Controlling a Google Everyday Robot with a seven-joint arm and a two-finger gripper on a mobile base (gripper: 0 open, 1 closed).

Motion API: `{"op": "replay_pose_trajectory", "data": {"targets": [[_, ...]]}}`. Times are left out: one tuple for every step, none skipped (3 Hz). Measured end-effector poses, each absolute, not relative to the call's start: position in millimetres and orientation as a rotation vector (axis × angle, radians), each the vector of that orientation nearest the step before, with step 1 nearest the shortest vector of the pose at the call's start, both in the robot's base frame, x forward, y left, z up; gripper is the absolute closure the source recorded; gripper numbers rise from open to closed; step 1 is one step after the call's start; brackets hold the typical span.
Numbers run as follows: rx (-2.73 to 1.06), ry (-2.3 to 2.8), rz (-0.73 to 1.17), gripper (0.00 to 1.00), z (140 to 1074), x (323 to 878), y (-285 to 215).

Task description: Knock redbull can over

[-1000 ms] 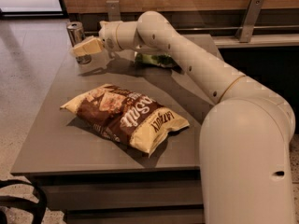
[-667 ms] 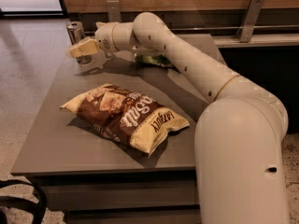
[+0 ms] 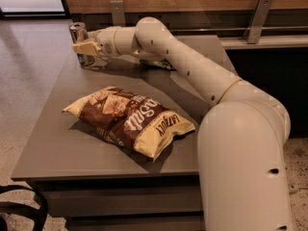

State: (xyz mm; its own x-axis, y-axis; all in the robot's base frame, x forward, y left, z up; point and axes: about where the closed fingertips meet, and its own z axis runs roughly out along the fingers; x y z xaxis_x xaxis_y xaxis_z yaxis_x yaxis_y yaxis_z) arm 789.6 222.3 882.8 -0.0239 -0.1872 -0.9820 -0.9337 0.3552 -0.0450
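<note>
A grey table (image 3: 57, 143) stood by a wooden wall. The redbull can (image 3: 77, 32) stood upright at the table's far left corner. The robot's white arm (image 3: 192, 69) reached across the far edge, its gripper (image 3: 85, 47) right against the can's near side, partly covering it; how wide its grip was could not be told. A brown chip bag (image 3: 130, 120) lay flat mid-table.

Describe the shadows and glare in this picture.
Camera view: the top left corner is washed out; the chip bag casts a dark shadow on the table at its near edge; the gripper, at the redbull can, shades the table below.
</note>
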Motion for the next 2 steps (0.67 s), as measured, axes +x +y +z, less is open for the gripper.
{"op": "replay_pose_trajectory", "data": {"targets": [[-1.071, 1.488, 0.834, 0.69, 882.0, 788.5, 225.4], [-1.075, 1.487, 0.839, 0.99, 880.8, 787.1, 229.6]]}}
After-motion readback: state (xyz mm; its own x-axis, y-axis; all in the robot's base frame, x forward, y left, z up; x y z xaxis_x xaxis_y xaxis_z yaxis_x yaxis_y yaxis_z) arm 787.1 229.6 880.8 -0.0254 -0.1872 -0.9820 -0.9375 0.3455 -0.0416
